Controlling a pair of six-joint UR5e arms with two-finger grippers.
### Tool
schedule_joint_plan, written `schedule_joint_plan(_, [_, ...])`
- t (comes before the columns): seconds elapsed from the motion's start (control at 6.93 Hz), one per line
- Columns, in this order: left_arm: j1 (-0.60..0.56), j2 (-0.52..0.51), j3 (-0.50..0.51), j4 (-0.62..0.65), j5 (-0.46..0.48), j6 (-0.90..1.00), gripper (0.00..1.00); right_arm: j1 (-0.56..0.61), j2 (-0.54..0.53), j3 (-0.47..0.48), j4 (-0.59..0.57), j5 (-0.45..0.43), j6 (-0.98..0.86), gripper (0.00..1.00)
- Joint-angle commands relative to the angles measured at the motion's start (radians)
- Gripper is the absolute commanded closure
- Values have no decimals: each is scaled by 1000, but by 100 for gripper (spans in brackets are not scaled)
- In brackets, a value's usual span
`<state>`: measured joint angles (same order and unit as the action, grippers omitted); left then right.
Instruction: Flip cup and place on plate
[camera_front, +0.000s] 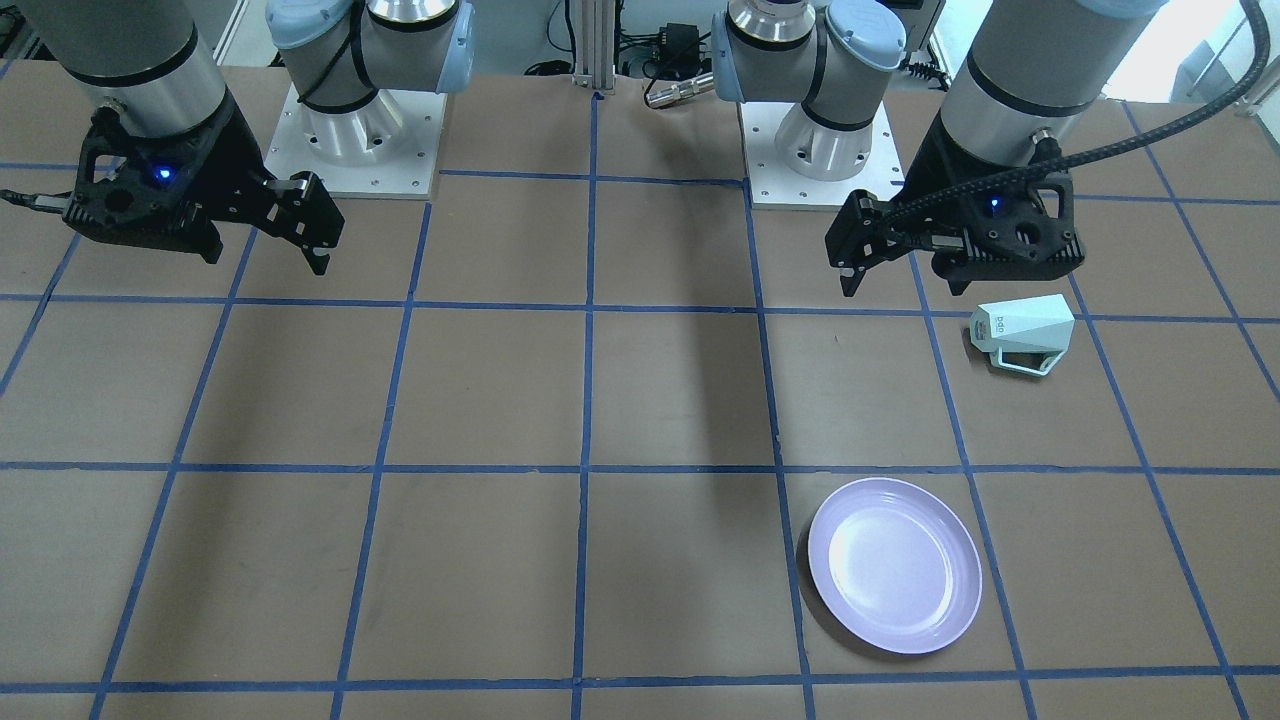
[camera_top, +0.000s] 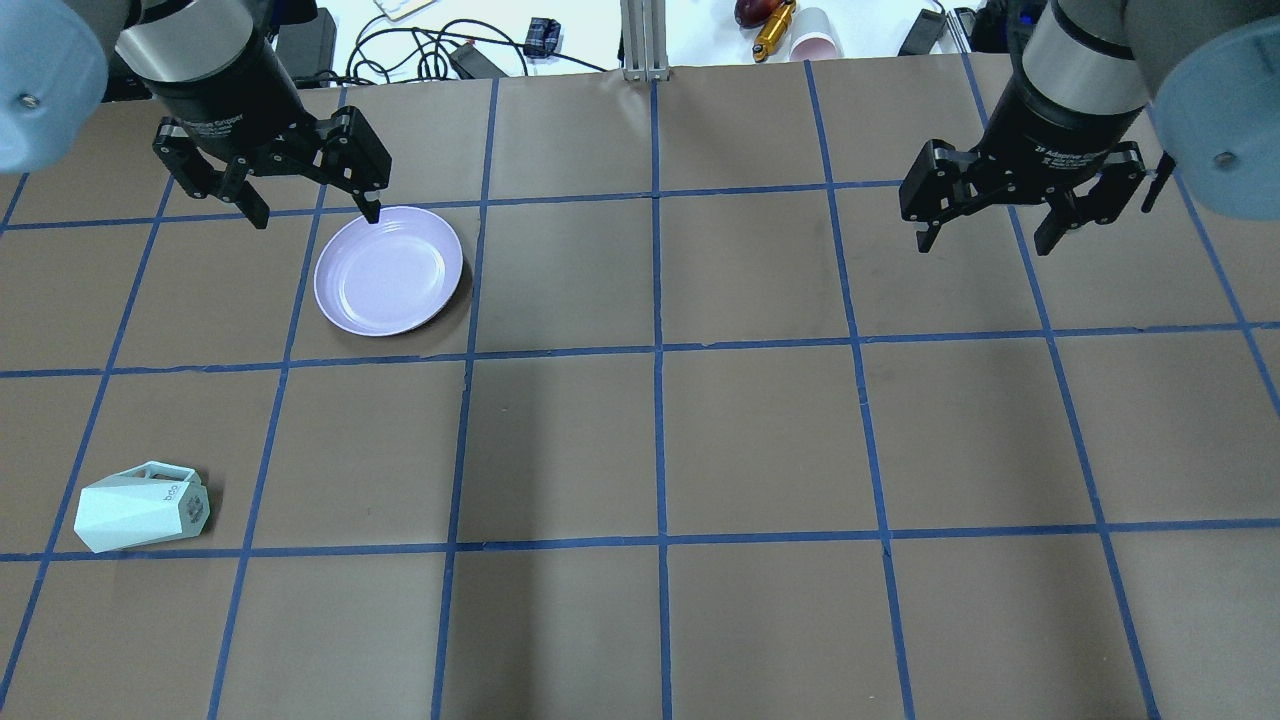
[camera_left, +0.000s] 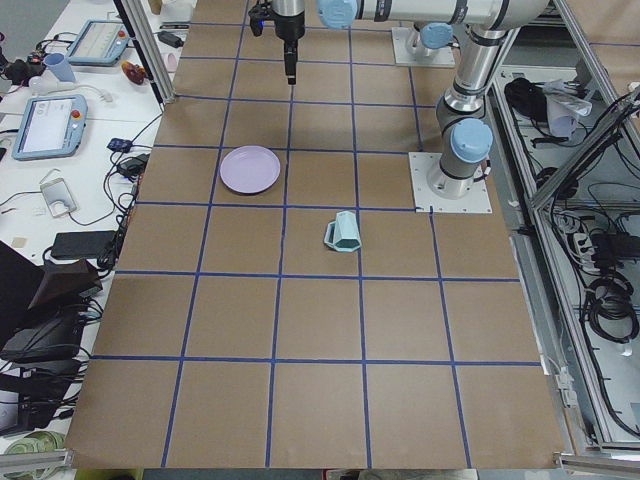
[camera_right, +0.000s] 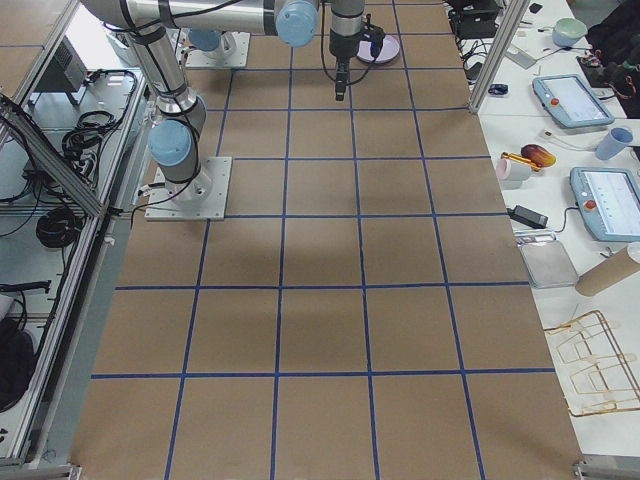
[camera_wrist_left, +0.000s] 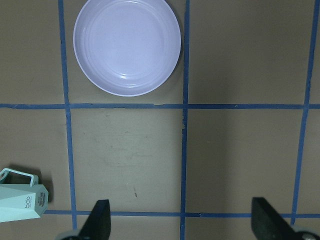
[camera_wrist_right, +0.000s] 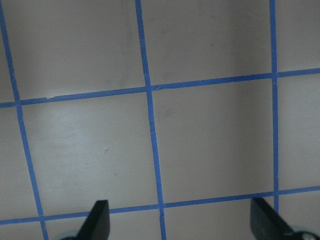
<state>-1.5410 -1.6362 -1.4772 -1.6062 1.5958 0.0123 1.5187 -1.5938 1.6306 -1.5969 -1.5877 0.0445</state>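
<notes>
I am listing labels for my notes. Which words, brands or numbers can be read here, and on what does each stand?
"bdo": on the side of the cup, near its base.
"2F Adaptive Gripper": white print on the black body above the right claw.
The same print above the left claw: blurred, hardly readable.
Small sticker on the cup's base: too small to read.
Operator screens: too small to read.

silver arms (camera_front: 1020, 70), pale-blue joint caps (camera_front: 868, 35), black claws (camera_top: 317, 218) (camera_top: 985, 248).
</notes>
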Motion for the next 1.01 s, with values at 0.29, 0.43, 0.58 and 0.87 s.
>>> schedule_joint_plan(0.29, [-2,1,0,-3,-4,0,0,0,0,0,0,0,0,0])
schedule_joint_plan(0.43, [-2,1,0,-3,-8,-2,0,0,0,0,0,0,0,0])
schedule_joint_plan(0.58, [-2,-1,0,-3,-7,-2,0,0,0,0,0,0,0,0])
schedule_joint_plan(0.87, [18,-11,-6,-1,4,1,0,0,0,0,0,0,0,0])
